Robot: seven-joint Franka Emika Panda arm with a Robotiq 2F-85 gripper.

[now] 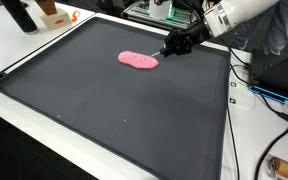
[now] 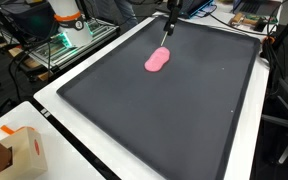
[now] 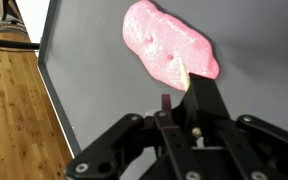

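Subject: a flat pink lump [image 3: 169, 45], soft-looking with an uneven outline.
Position of subject: lying flat on the dark grey mat [image 1: 104, 110], directly ahead of my jaws and just beyond their tips.
Contact: in the wrist view one dark fingertip [image 3: 202, 100] overlaps the lump's nearest edge. It does not press on that edge but hovers above it.
State of jaws: holding a thin pale stick, its tip in an exterior view right at the end of the pink lump [image 1: 138, 61].
Attitude: I come in slanted, tips low to the mat, with my white arm [image 1: 234, 15] rising behind me.
Bulk of subject: it stretches away from my tips, and in an exterior view its long side runs on from them [image 2: 157, 61].
Support: the mat covers most of a white desk [image 1: 14, 55], whose border shows around the mat.
Behind and to one side of my jaws: wooden floor [image 3: 14, 110] beyond the mat's edge.
Well apart from my jaws: a small carton [image 2: 14, 150] on the desk, across the mat from me.
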